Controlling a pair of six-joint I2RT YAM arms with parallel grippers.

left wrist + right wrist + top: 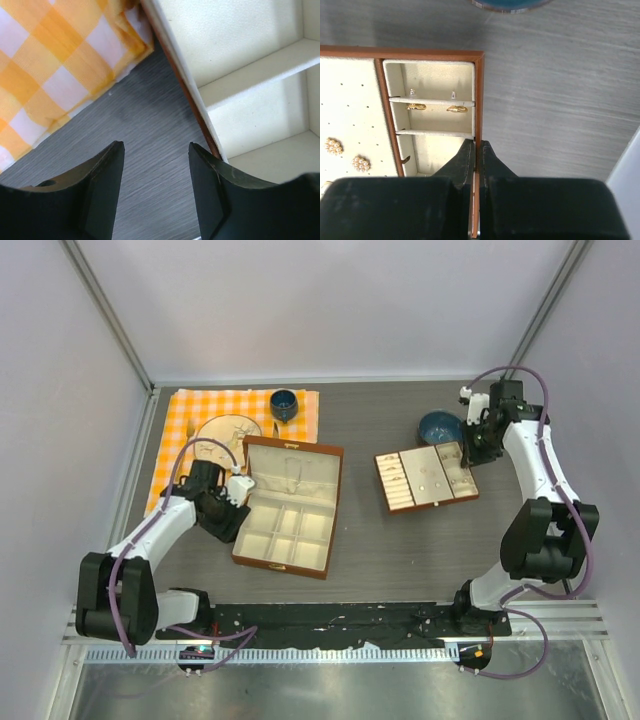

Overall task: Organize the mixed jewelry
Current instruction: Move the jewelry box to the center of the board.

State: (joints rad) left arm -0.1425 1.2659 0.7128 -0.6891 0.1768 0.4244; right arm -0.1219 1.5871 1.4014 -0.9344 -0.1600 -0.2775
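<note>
Grey table [400,550], right jaws clamped on tray rim [479,100]

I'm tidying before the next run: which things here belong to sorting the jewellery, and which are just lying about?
Job: brown box, tray, gold earrings, pearl clusters.
Lying about: checked cloth, plate, blue cup, blue bowl.

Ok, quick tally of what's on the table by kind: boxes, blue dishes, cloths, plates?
Jewellery boxes: 2 (large open box, small jewellery tray)
Blue dishes: 2 (cup on the cloth, bowl beside the tray)
Cloths: 1 (checked cloth)
Plates: 1 (plate on the cloth)
Total: 6
</note>
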